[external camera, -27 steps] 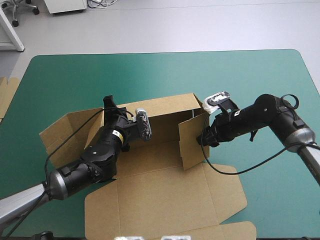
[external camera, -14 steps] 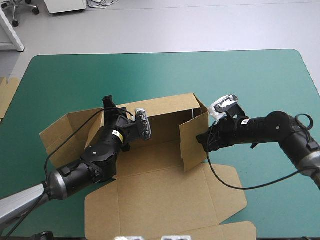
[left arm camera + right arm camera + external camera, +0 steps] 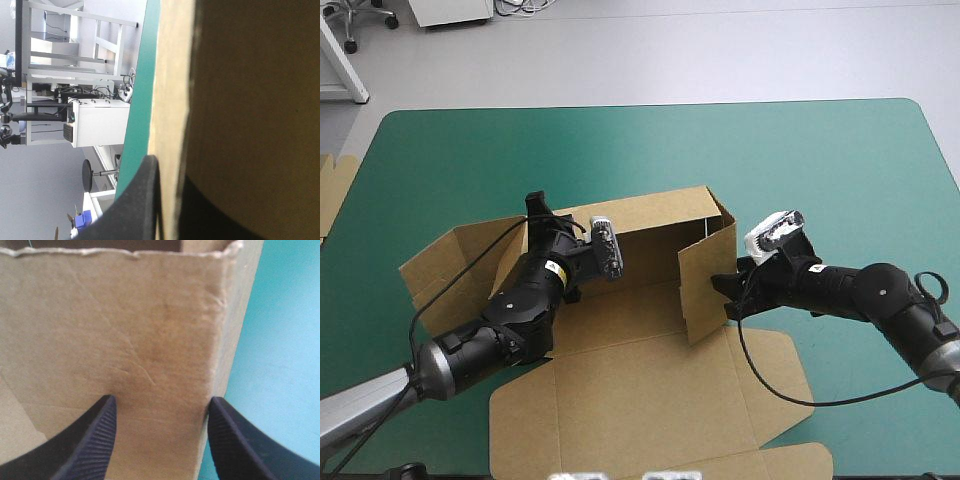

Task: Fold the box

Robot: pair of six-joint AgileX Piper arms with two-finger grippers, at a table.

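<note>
The brown box [image 3: 640, 390] lies mid-table, its lid and front flaps flat toward the near edge. Its back wall [image 3: 660, 225] stands up. A right side flap [image 3: 705, 285] also stands, and a left side panel [image 3: 450, 265] leans outward. My left gripper [image 3: 542, 232] is at the back wall's left end. In the left wrist view the left gripper [image 3: 170, 210] is shut on the board's edge [image 3: 172, 100]. My right gripper [image 3: 725, 290] sits against the right flap's outer face. In the right wrist view the right gripper [image 3: 160, 435] is open, with the flap [image 3: 125, 325] filling the space ahead.
An edge of more brown board [image 3: 335, 190] shows at the table's left edge. Bare teal-green cover [image 3: 800, 160] lies beyond and to the right of the box.
My right arm has swung lower and toward the near edge, and its gripper has turned in place against the right flap's outer face. The left arm and the box have held still.
</note>
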